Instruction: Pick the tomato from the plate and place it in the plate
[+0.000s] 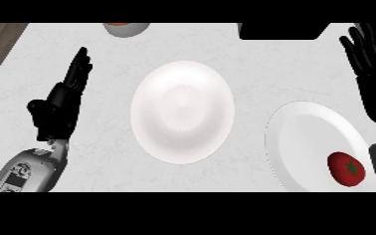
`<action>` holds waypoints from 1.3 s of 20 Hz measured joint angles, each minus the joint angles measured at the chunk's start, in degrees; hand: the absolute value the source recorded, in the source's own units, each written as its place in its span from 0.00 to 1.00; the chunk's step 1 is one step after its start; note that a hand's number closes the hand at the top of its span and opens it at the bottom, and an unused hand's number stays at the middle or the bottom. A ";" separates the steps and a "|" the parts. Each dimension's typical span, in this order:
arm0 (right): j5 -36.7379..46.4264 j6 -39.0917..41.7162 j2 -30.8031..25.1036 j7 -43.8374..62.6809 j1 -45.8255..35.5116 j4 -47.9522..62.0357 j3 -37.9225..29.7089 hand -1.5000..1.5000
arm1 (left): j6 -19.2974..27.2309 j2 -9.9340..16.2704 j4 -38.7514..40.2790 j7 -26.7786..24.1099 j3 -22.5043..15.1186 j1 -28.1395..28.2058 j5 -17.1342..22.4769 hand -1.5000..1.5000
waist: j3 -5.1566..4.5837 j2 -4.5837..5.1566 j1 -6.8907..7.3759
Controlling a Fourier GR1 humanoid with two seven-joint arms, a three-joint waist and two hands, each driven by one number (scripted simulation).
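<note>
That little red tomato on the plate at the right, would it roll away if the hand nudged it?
Probably: the round red tomato looks smooth, so a nudge could roll it. It lies near the edge of the flat white plate, whose low rim may hardly stop it. Its glossy skin might slip against fingers.

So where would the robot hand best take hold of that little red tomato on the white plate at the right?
Probably round the middle of the round red tomato, from above: its green stem faces up and its sides look smooth. It sits near the right white plate's lower right edge, so the right robot hand, open at the view's right edge, is nearest.
</note>
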 measured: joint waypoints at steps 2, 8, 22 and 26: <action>-0.18 1.09 0.91 0.50 0.62 -0.17 0.18 0.00 | -0.87 -0.45 0.63 -0.11 0.69 0.32 -0.64 0.50 | -0.28 -0.25 -0.32; 6.85 3.33 -3.37 5.62 0.53 -5.42 6.52 1.00 | -4.39 -0.15 3.95 -1.71 1.91 0.64 -0.38 0.50 | -1.50 -0.76 -0.56; 31.48 -3.20 -6.94 -14.05 28.17 -8.69 13.79 0.00 | -8.48 -2.04 7.87 -2.12 3.79 0.29 0.95 0.50 | -0.74 -0.75 -1.85; 30.82 -1.79 -12.08 -11.36 32.04 -16.91 7.37 0.00 | -9.08 -2.84 9.19 -2.99 4.14 0.25 0.35 0.50 | -0.79 -0.81 -2.05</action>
